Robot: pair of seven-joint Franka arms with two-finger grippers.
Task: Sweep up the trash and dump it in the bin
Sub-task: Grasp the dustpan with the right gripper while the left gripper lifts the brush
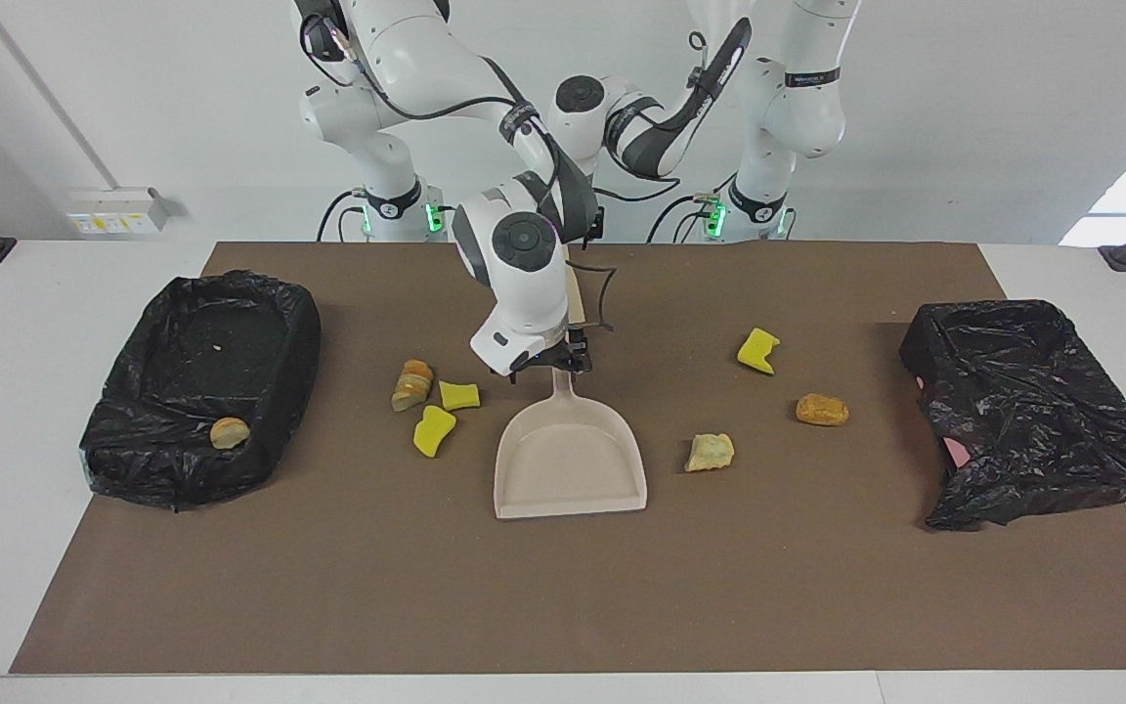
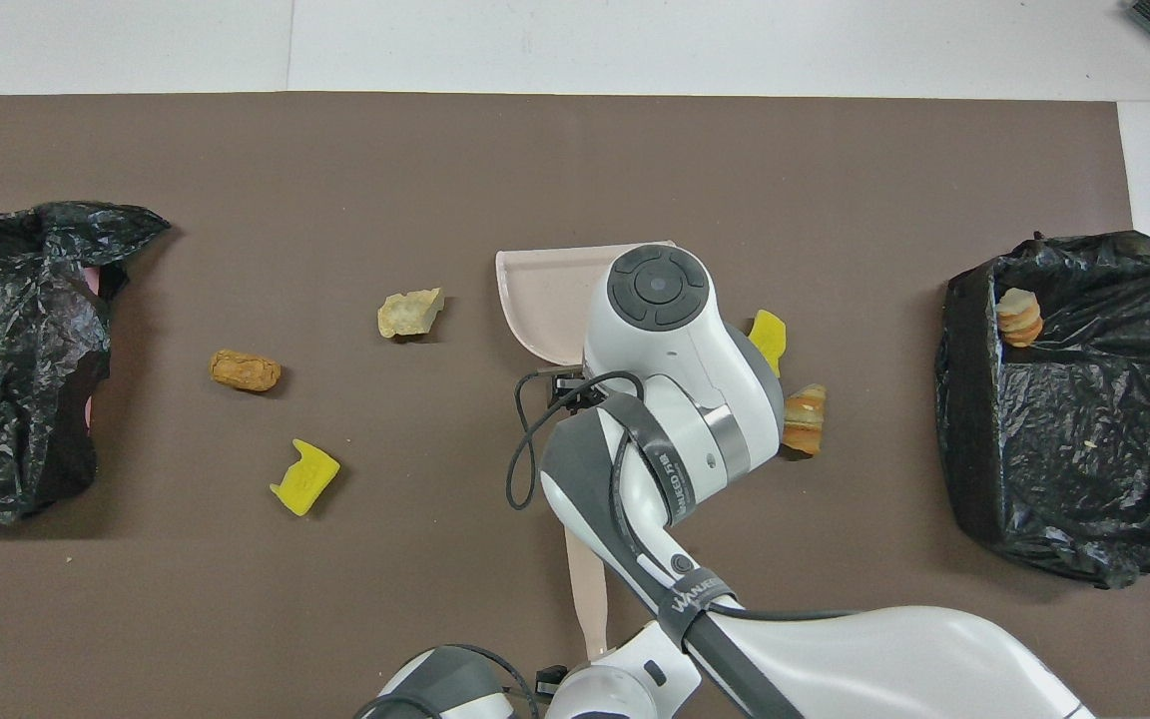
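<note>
One bread lump (image 1: 229, 431) sits in the black-lined bin (image 1: 133, 460) | you have six trash scraps (image 1: 434, 430) on the mat, flanking the dustpan (image 1: 569, 469) | right gripper (image 1: 553, 364) spread at its handle | left gripper (image 2: 547, 681) at the brush (image 2: 583, 589), grip unreadable.

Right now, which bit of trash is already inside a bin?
The round bread lump in the black bin at the right arm's end of the table. All the other scraps lie out on the brown mat.
</note>
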